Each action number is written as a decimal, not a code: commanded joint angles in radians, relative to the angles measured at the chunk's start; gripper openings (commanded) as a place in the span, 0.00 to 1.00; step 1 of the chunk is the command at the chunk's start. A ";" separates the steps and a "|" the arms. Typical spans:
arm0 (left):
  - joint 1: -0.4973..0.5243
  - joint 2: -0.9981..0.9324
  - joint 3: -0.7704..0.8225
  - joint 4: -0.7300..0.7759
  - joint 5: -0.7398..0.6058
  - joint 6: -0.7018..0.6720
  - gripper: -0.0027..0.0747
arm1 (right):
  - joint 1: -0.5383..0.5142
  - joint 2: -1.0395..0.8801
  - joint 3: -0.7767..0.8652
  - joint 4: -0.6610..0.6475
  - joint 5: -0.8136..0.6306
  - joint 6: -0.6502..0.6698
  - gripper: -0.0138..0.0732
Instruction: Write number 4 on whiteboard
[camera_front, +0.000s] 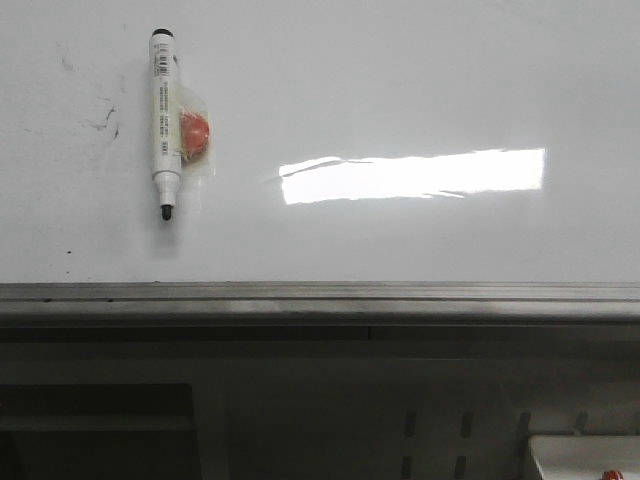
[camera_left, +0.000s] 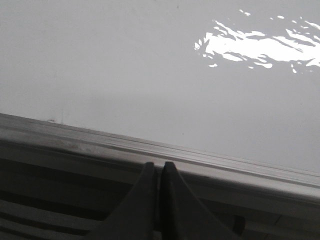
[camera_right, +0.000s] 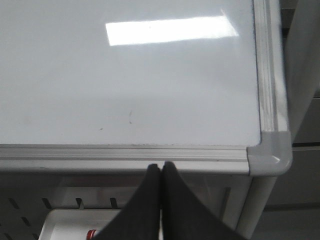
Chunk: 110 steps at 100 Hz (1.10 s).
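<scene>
Whiteboard (camera_front: 400, 80): glossy, flat, blank; no number 4 yet. Marker (camera_front: 164, 110) lies uncapped at far left, red blob (camera_front: 194, 133) taped alongside. I judge it light, stiff, slick; grasp mid-barrel. Left gripper (camera_left: 159, 167), right gripper (camera_right: 161, 167): jaws together, empty.

A lab or workshop test bench, by the look of it: a large glossy white board (camera_front: 400, 240) edged by a grey metal strip (camera_front: 320, 297) lies flat on a grey slotted metal frame (camera_front: 440, 435) below its near edge.
</scene>
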 joint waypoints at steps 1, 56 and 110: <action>0.001 -0.025 0.035 -0.002 -0.034 -0.007 0.01 | -0.006 -0.016 0.022 0.000 -0.013 0.000 0.08; 0.001 -0.025 0.035 -0.002 -0.034 -0.007 0.01 | -0.006 -0.016 0.022 0.000 -0.013 0.000 0.08; 0.001 -0.025 0.035 0.042 -0.054 -0.007 0.01 | -0.006 -0.016 0.022 -0.002 -0.067 0.000 0.08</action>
